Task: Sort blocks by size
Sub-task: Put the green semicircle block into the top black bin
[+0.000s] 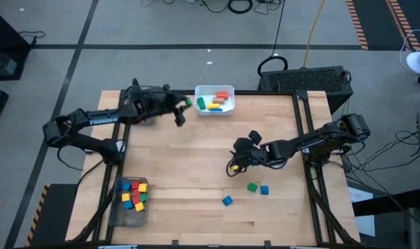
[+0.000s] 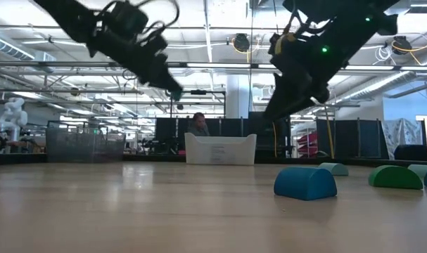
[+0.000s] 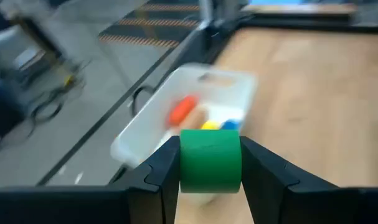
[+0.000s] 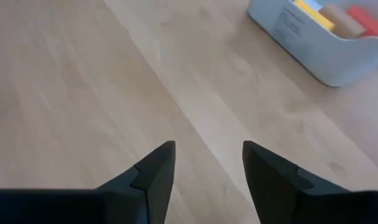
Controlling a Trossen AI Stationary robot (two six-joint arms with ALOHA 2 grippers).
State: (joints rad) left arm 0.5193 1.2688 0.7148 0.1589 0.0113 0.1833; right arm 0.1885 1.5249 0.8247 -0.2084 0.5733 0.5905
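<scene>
Left gripper [image 3: 208, 163] clamps green block [image 3: 210, 160], raised just beside white bin [image 1: 214, 108] holding longer blocks. Right gripper [image 4: 207, 163] spread, empty, above bare table [image 1: 196, 166]. Three small blocks [image 1: 253, 187] near front edge.

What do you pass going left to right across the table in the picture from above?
Clear tray of blocks → left gripper holding a green block → white bin → right gripper → loose green block

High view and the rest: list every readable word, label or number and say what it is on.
"TROSSEN": white lettering on the left arm, only roughly legible.
White bin: a label on its front wall, too small to read.
White bin in the right wrist view: dark print on its side, blurred, unreadable.
Nothing else legible.
</scene>
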